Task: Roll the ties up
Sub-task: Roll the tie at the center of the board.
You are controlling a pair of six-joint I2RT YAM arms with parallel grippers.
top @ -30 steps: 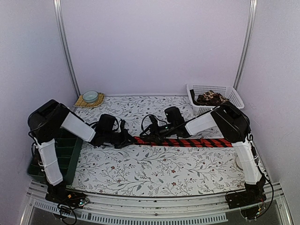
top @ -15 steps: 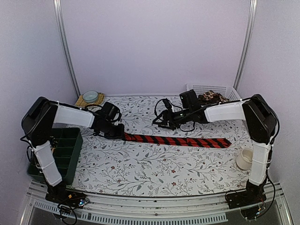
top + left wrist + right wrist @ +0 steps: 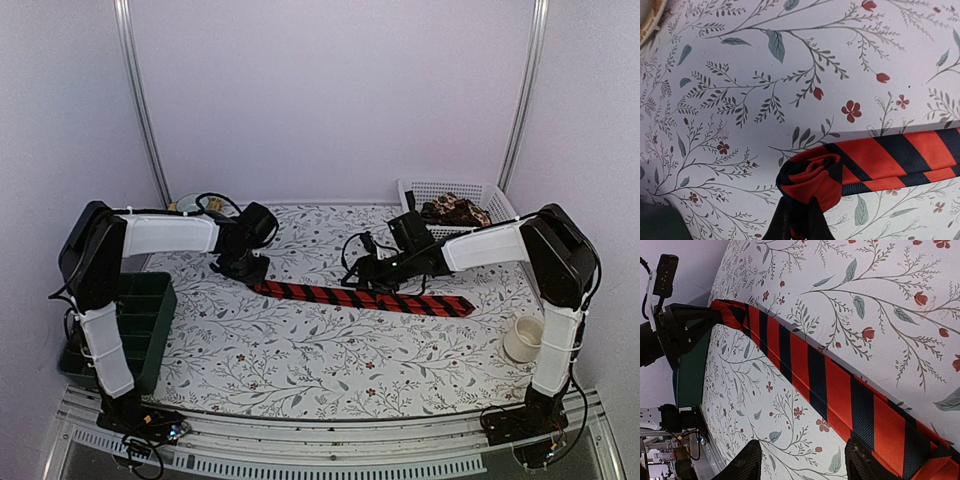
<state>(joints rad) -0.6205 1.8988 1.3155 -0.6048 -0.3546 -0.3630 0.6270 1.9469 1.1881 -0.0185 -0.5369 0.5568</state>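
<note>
A red tie with black diagonal stripes (image 3: 370, 297) lies stretched across the floral table cover. Its left end is wound into a small coil (image 3: 812, 177). My left gripper (image 3: 799, 220) is shut on that coil from above; in the top view the left gripper (image 3: 249, 272) stands at the tie's left tip. My right gripper (image 3: 805, 462) is open just above the strip (image 3: 810, 365), one finger (image 3: 862, 460) over the tie's edge, the other (image 3: 750, 460) over bare cover. From above, the right gripper (image 3: 373, 273) hovers near the tie's middle. A brown-patterned tie (image 3: 452, 210) sits in the basket.
A white basket (image 3: 440, 185) stands at the back right. A green bin (image 3: 140, 320) sits at the left edge and a white cup (image 3: 522, 340) at the right front. A woven coaster (image 3: 650, 20) lies behind the left gripper.
The left gripper has moved back and left, dragging the tie's coiled end with it. The right gripper has opened wider and shifted right along the strip.
</note>
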